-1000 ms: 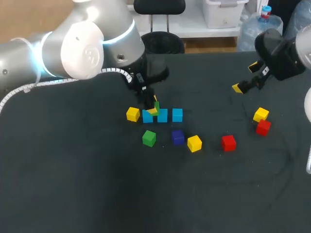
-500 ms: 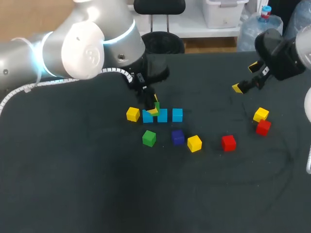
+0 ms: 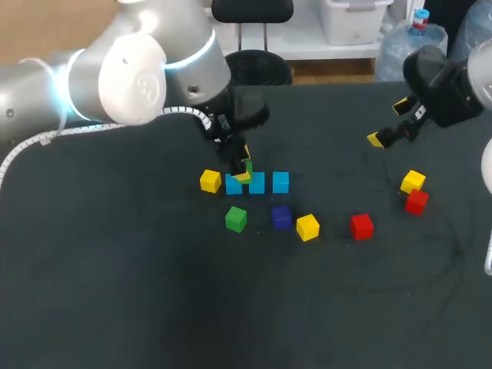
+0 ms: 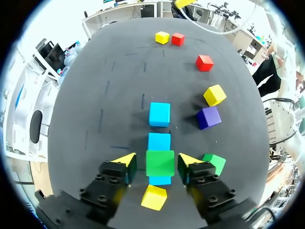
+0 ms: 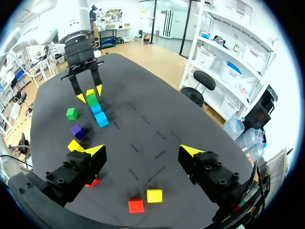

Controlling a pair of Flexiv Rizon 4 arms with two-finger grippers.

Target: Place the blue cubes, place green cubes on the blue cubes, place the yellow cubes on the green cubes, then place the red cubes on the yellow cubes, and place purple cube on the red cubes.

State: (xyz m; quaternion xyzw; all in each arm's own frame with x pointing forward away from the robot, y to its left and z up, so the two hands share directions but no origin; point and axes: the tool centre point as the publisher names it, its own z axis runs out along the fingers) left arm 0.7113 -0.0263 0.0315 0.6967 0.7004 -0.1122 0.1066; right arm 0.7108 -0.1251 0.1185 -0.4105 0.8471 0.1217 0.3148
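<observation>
Dark desk (image 3: 115, 307): nothing has shifted over the last second. Near its middle, the left gripper (image 4: 157, 161) stands slightly apart around a green cube (image 4: 160, 164) resting across the row's left-end and middle blue cubes (image 4: 159, 181), so it looks released. The loose green cube (image 3: 236, 219) is probably next. The right gripper (image 5: 141, 151) hangs apart and empty near the right edge.
</observation>
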